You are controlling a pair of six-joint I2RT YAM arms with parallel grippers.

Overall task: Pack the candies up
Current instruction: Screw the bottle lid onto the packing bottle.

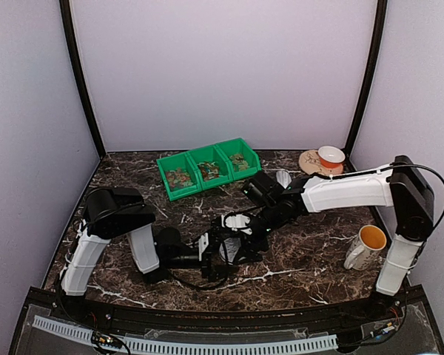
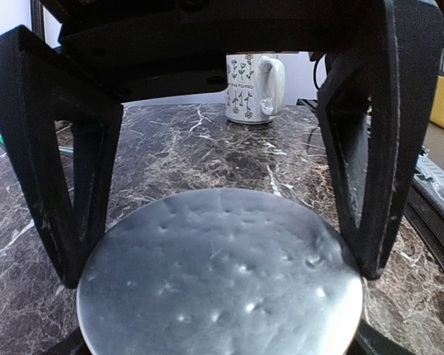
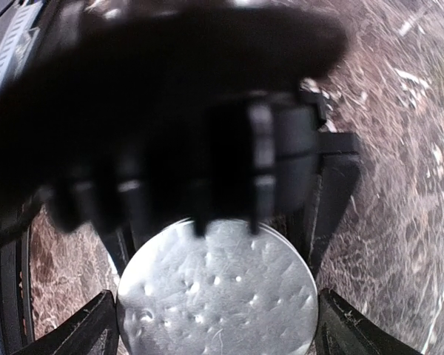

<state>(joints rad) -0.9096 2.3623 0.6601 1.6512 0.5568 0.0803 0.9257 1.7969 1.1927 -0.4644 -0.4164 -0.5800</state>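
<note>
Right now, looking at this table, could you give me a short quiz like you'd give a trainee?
1. How many green bins hold candies?
2. True or false: the mug lies on its side.
3. The left end effector and right end effector each have fingers either side of: A the mug, B a grey lid, C a bin.
Key: 1 three; 2 false; 3 B.
</note>
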